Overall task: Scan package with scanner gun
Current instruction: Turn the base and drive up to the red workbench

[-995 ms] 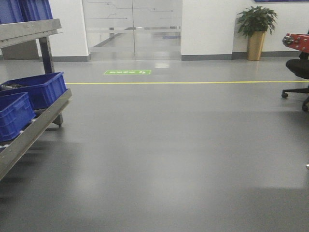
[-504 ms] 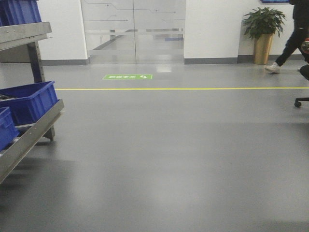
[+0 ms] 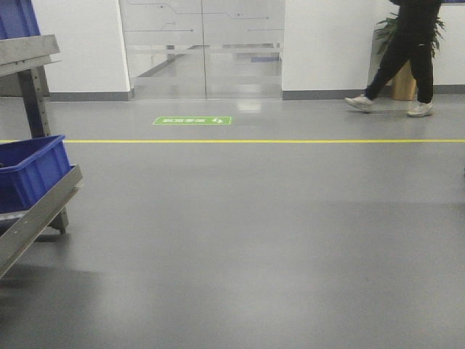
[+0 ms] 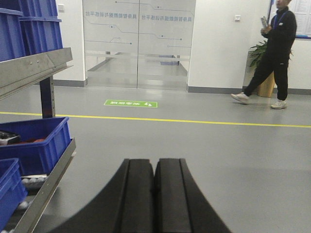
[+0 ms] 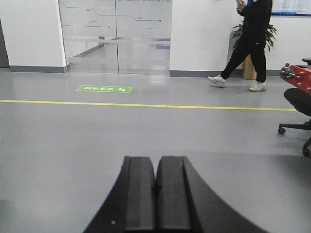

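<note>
Frankly, you are not at the scanning step yet: neither the package nor the scanner gun can be made out with any certainty in the three views. The left gripper [image 4: 154, 167] is clenched, its two black jaws pressed flat together with nothing between them, and the right gripper [image 5: 155, 165] is the same, closed and empty. Both point out over bare grey floor [image 3: 254, 240] towards the yellow line [image 3: 254, 141] and the glass doors [image 3: 203, 51] on the far side.

The only storage in view is the rack [image 3: 40, 211] on the left. In the left wrist view its blue bin [image 4: 39, 150] shows a dark shape with a trace of orange at the left edge. That could be the scanner gun, but too little of it shows to tell.

So this looks like the search and approach stage. Your next move calls for driving on forward over the open floor, then opening a gripper before reaching for anything. Mind the person [image 3: 407, 43] walking at the far right.
</note>
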Available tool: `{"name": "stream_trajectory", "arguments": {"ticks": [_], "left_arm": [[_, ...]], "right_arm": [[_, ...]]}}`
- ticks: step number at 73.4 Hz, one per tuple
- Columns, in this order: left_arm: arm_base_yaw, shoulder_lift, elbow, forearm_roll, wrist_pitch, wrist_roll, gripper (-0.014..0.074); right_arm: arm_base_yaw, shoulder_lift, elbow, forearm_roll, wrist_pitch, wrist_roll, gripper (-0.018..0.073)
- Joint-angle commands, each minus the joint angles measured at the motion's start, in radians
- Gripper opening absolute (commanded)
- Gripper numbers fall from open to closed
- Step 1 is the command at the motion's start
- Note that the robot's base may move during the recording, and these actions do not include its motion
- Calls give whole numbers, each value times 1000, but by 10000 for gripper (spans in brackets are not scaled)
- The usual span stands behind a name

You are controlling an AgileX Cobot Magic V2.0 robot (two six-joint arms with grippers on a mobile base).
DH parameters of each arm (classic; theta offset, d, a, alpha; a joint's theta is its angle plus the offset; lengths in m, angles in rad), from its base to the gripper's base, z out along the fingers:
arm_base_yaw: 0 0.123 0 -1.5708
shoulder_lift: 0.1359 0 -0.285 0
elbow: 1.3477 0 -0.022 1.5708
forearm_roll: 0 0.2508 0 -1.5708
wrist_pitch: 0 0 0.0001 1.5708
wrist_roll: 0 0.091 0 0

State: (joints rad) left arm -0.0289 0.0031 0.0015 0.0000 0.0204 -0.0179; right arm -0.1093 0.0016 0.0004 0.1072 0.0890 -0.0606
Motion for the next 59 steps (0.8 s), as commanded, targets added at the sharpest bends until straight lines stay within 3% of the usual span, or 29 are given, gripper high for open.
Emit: {"name": "stream_trajectory", "arguments": {"ticks": [1, 59], "left_arm": [[-5, -3, -2, 0, -14, -3, -111], [-5, -3, -2, 0, -14, -3, -111]], "right_arm": [[3, -2, 0, -7, -15, -6, -169], [3, -2, 0, -7, -15, -6, -169]]}}
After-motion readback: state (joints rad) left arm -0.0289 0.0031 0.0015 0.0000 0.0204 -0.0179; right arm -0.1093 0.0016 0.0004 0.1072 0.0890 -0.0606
